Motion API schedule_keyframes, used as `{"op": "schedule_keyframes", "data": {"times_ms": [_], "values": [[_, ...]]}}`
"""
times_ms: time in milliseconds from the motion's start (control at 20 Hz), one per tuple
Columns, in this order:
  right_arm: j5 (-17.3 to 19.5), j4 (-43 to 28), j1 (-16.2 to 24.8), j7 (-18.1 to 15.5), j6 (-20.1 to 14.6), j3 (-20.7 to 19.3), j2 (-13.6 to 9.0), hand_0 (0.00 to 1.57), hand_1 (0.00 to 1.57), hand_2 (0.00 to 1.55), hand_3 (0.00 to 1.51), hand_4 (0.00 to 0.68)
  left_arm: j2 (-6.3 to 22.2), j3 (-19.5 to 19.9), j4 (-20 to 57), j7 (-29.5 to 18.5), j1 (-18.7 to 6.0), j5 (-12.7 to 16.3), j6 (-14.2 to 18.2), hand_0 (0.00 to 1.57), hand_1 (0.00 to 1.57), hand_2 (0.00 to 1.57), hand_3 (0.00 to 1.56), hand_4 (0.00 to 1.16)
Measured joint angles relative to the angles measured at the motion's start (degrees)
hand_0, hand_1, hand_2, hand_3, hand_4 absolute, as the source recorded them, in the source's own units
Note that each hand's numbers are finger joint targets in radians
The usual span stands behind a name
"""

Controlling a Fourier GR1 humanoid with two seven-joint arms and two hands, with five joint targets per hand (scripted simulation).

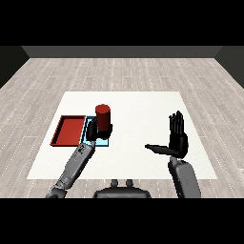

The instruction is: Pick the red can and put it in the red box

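The red can (103, 116) stands upright over the light blue tray (86, 131), and my left hand (96, 129) is curled round its lower part. Whether the can rests on the tray or is lifted off it I cannot tell. The red tray (68, 130) lies just left of the blue one, with nothing in it. My right hand (178, 139) is raised over the right part of the table, fingers straight up and thumb pointing left, holding nothing.
The two trays sit side by side on the left half of the white table (138, 109). My left forearm (76, 164) reaches in from the lower left, and my right forearm (185, 178) comes in from the lower right.
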Motion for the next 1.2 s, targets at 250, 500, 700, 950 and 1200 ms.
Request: {"op": "schedule_keyframes", "data": {"times_ms": [250,500,700,950,1200], "values": [[-1.07,0.40,4.80,-2.60,1.32,-2.37,-0.42,0.00,0.00,0.00,0.00,0.000,6.49,5.67,2.84,2.38,-0.02,-0.69,-1.08,1.57,1.57,1.57,1.48,1.13],[-1.60,3.62,5.45,-4.68,2.49,-4.36,-0.62,0.00,0.00,0.00,0.00,0.000,13.09,10.27,11.17,4.43,-1.82,-2.78,-1.98,1.57,1.57,1.56,1.48,1.14],[-2.01,4.52,4.48,-3.49,2.38,-5.11,-0.48,0.00,0.00,0.00,0.00,0.000,18.32,14.02,19.97,4.48,-2.85,-4.14,-2.89,1.57,1.57,1.56,1.49,1.08],[-2.70,6.56,5.22,-6.07,4.64,-5.72,-0.43,0.00,0.00,0.00,0.00,0.000,20.98,17.31,34.75,0.84,-6.63,-6.22,-4.20,1.57,1.57,1.52,1.44,1.04],[-0.86,10.55,2.61,-7.97,5.29,-5.63,-0.63,0.00,0.00,0.00,0.00,0.000,20.68,18.55,51.04,-1.76,-12.45,-8.69,-5.15,1.56,1.56,1.49,1.36,0.96]]}}
